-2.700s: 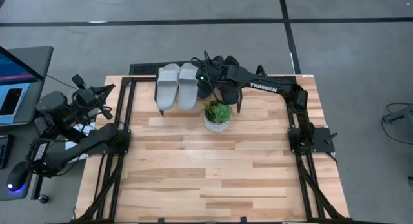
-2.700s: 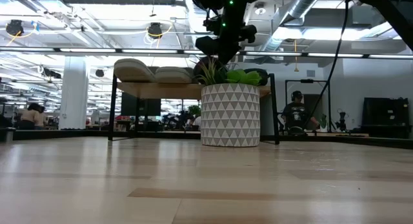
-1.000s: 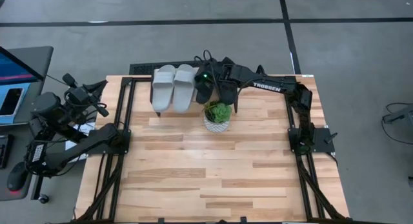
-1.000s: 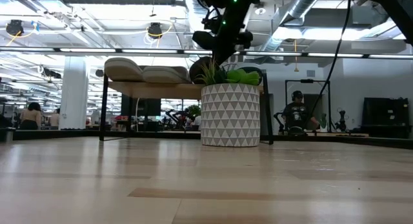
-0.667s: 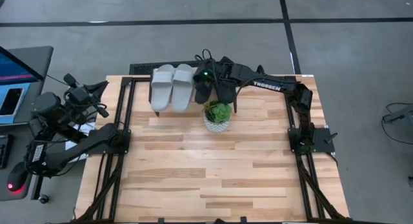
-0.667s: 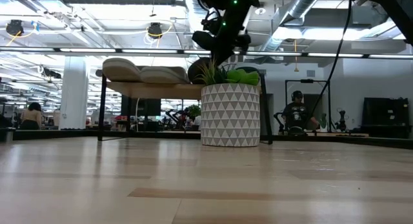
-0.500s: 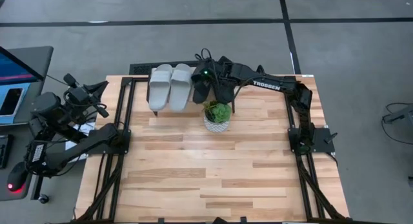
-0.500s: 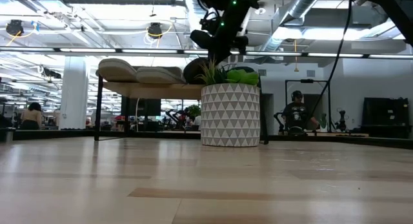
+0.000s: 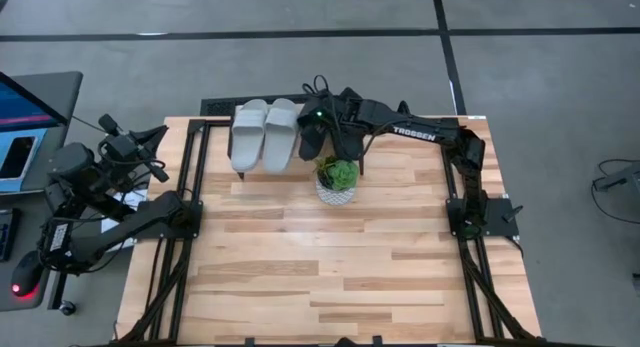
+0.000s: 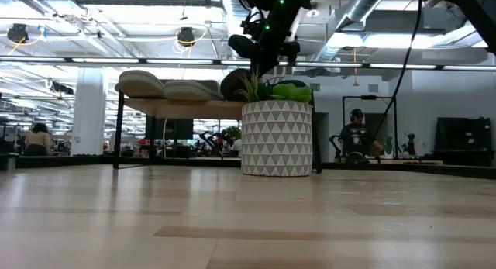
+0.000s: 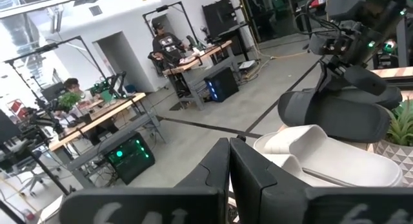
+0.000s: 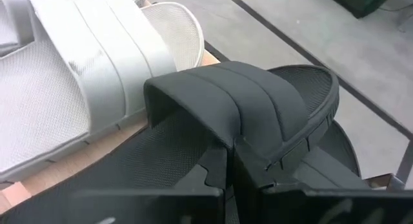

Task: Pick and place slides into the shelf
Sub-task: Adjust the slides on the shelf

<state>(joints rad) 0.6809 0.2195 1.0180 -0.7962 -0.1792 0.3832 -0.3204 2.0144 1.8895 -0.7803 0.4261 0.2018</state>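
Around your wooden table [image 9: 330,247] you have grey concrete floor [image 9: 560,107] crossed by dark lines. At nine o'clock sits a desk with a lit monitor [image 9: 22,99]. Looking level across the table, you see exposed ducts [image 10: 364,13] and strip lights overhead, a white pillar [image 10: 87,98] at left, and a seated person [image 10: 355,137] at a workbench at right.

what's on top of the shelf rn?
Two light grey slides and black slides sit on the shelf. The right gripper covers part of the black ones.
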